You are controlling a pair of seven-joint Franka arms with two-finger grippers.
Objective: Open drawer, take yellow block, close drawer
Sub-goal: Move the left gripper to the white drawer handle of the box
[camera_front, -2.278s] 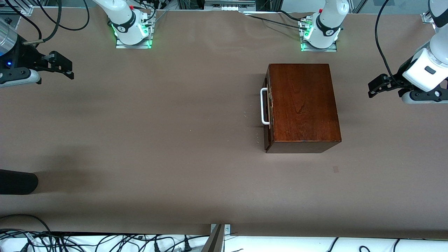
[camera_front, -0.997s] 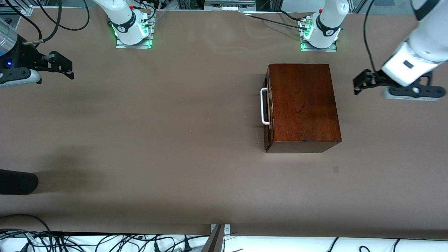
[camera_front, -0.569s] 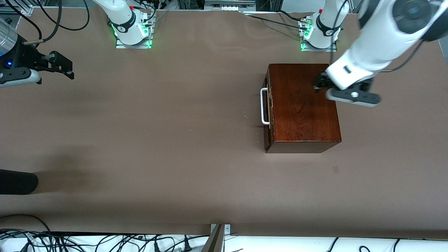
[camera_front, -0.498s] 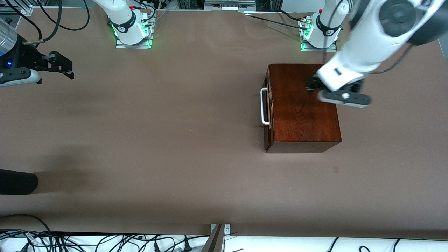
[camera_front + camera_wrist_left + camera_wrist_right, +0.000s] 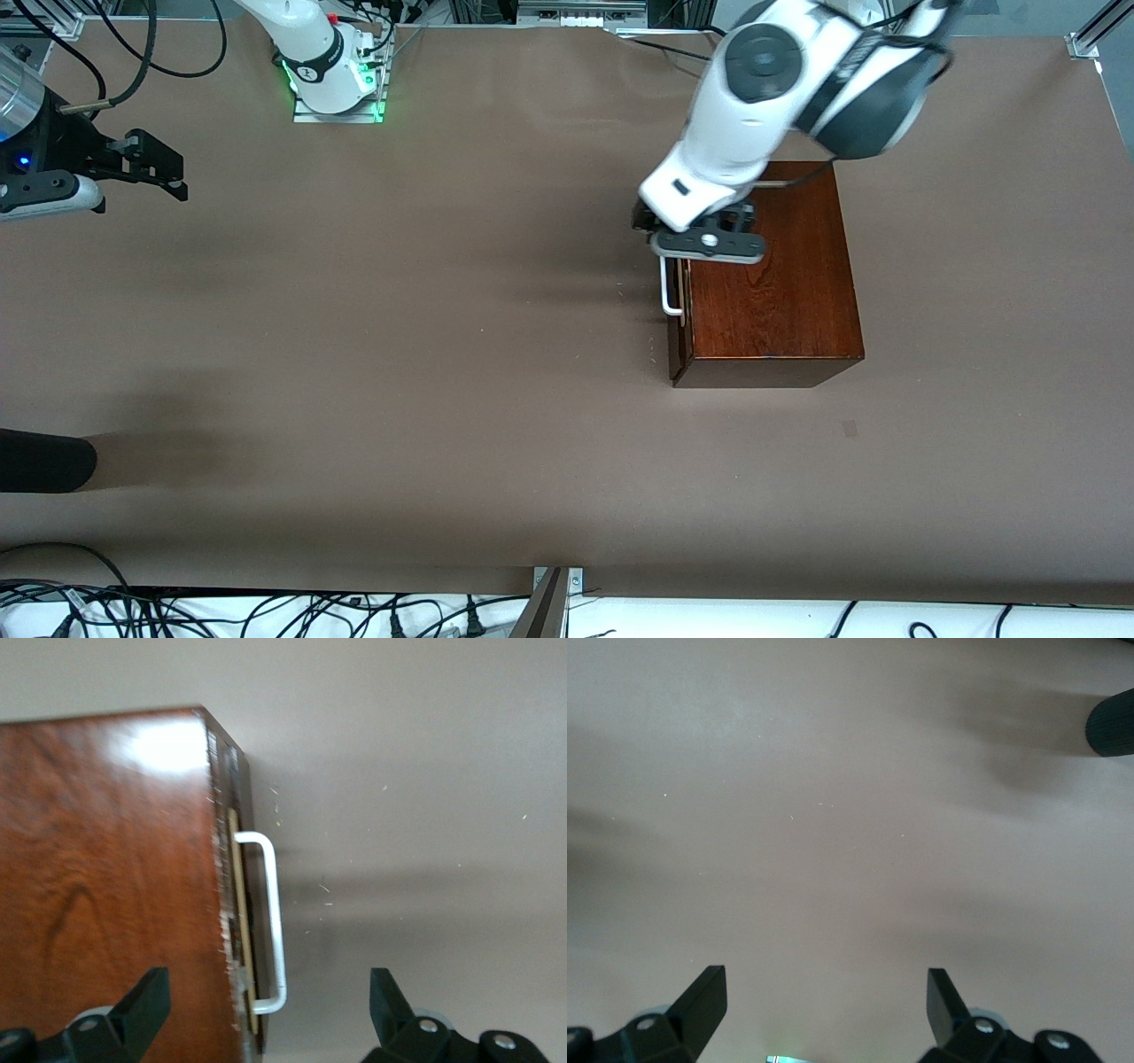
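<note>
My left gripper (image 5: 266,1014) hangs over the handle end of the glossy dark-brown wooden box (image 5: 771,283), its 2 fingers (image 5: 146,1001) spread wide, one above the box top and the other above bare table, with the white bar handle (image 5: 270,917) in the gap between them and lower down. The drawer (image 5: 677,292) sits shut in the box, its handle facing the right arm's end of the brown table (image 5: 399,354). No yellow block shows in any view. My right gripper (image 5: 151,168) waits over the table edge at its own end, jaws fully apart and holding nothing. A black rounded object (image 5: 44,461) lies at that edge, nearer the front camera.
</note>
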